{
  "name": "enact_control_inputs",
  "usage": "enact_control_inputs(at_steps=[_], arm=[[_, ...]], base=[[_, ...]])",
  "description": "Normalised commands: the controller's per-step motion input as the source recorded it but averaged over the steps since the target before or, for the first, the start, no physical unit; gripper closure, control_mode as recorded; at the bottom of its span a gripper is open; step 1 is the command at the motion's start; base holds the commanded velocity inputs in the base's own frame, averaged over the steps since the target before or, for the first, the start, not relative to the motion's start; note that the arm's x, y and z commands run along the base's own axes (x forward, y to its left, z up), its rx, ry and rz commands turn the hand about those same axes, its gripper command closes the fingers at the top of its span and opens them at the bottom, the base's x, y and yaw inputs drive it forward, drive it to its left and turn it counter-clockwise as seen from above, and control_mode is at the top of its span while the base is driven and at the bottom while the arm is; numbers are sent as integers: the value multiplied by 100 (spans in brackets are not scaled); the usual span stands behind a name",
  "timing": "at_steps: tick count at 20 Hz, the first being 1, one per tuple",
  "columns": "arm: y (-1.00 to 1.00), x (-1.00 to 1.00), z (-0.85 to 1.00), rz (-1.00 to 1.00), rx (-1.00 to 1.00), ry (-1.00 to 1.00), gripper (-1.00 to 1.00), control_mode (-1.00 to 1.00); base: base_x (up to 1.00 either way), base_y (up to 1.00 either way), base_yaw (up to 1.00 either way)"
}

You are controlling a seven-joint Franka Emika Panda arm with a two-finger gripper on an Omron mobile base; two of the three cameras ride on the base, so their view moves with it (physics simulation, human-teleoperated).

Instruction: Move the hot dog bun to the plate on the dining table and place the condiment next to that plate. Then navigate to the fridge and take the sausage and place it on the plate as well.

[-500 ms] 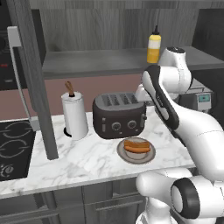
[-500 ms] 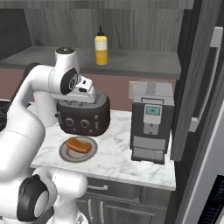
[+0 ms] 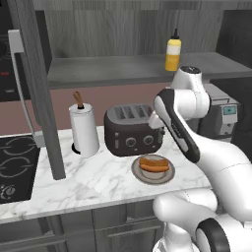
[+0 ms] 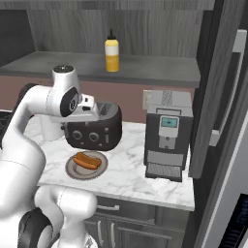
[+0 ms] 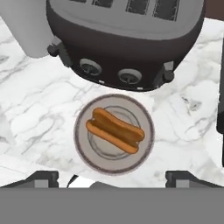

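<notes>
Below the wide-open end effector [image 5: 112, 177], the hot dog bun [image 5: 115, 130] lies diagonally on its plate [image 5: 83, 146].

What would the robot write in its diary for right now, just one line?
tool: open, above the bun | hot dog bun: on small plate, not held | toaster: behind plate | condiment bottle: on back shelf

Hot dog bun [image 4: 87, 160] on plate [image 4: 72, 170], marble counter [image 4: 131, 174]; toaster [image 4: 94, 129] just behind; coffee machine [image 4: 167, 135] right; yellow condiment bottle [image 4: 112, 52] on shelf.
</notes>
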Motion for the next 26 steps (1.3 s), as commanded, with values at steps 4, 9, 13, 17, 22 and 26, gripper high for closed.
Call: enact_control_inputs(at_steps=[4,9,13,17,22,26], arm=[[27,-37,-54,28,-13,-1,-100,-100],[1,-19,-37,24,-9,0,-100,-100],[0,2,-17,17,-5,1,-100,-100],[0,22,-17,16,-2,8,-100,-100],[0,35,-36,19,-5,14,-100,-100],[0,42,-47,17,-10,15,-100,-100]], base=[[0,0,0],[0,0,0],[0,0,0],[0,0,0],[0,0,0],[0,0,0]])
